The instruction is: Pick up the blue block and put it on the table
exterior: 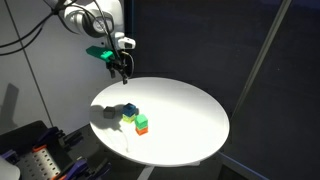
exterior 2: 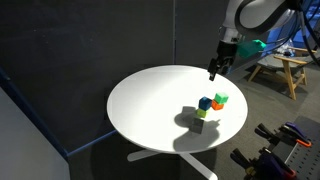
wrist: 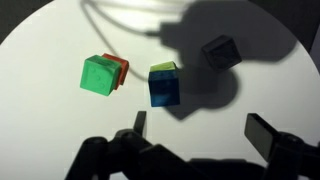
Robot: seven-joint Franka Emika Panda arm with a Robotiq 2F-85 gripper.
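The round table has a plain, smooth white top, and 5 small cubes sit near its edge, 4 of them in 2 short stacks. The blue block is a dark blue cube with crisp edges. It sits on top of a yellow-green cube, which in the wrist view shows only as a thin strip along the blue block's 12 o'clock side. In both exterior views the blue block is clearly the upper one of that pair, so it is raised off the tabletop.

At 9 o'clock from it in the wrist view, just beside but apart, a bright green cube rests on an orange block, whose edge peeks out on the 3 o'clock side. The green cube's top face looks matte and flat.

The gripper hangs above the table, clear of both stacks. Its 2 dark, blocky fingers stand as wide apart as they go, with nothing between them. In the wrist view they enter from the 6 o'clock edge, with the blue block toward 12 o'clock of the gap. In an exterior view the gripper hovers over the far rim, at about 12 o'clock from the cubes. Soft dark shadows of the arm fall across the white surface around the stacks.
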